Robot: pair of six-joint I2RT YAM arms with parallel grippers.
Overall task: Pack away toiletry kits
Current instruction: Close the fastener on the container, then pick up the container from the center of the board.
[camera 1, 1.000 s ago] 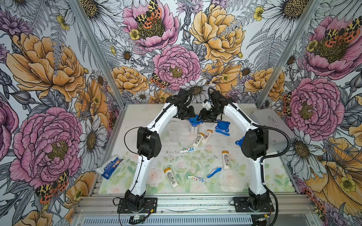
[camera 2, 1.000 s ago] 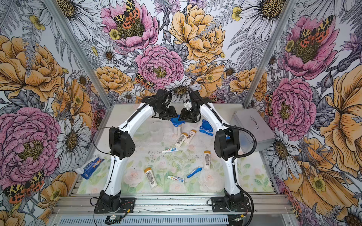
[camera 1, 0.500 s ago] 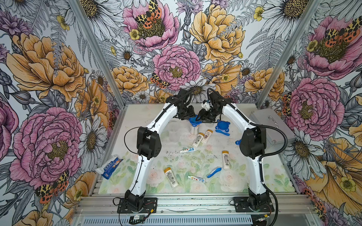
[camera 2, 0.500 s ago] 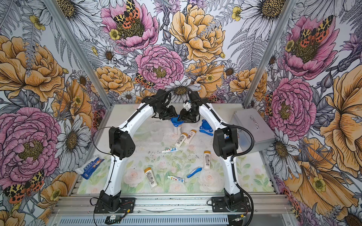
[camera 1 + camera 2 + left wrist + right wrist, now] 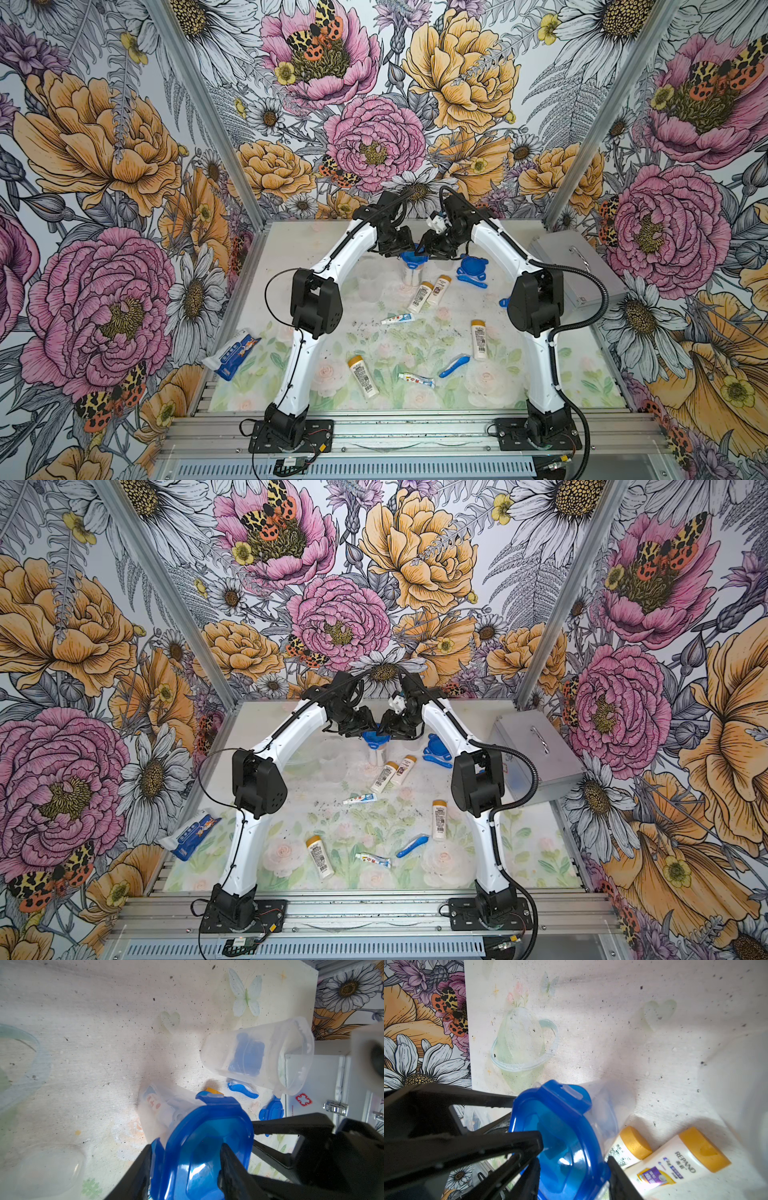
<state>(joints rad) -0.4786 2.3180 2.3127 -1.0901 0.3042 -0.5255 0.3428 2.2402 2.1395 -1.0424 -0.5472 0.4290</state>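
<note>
Left gripper: partway open, jaws astride one side of blue lid; clamped or merely touching, cannot tell. Right gripper: likewise partway open, across same lid from opposite side, hold unclear. Lid atop upright clear cup at far middle of table; two orange-capped bottles lying just beside cup, toward front.

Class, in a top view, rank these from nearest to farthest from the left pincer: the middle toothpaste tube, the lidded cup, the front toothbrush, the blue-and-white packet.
1. the lidded cup, at the back, right at the left pincer.
2. the toothpaste tube, in the middle.
3. the toothbrush, near the front, right of centre.
4. the packet, at the far left edge.
</note>
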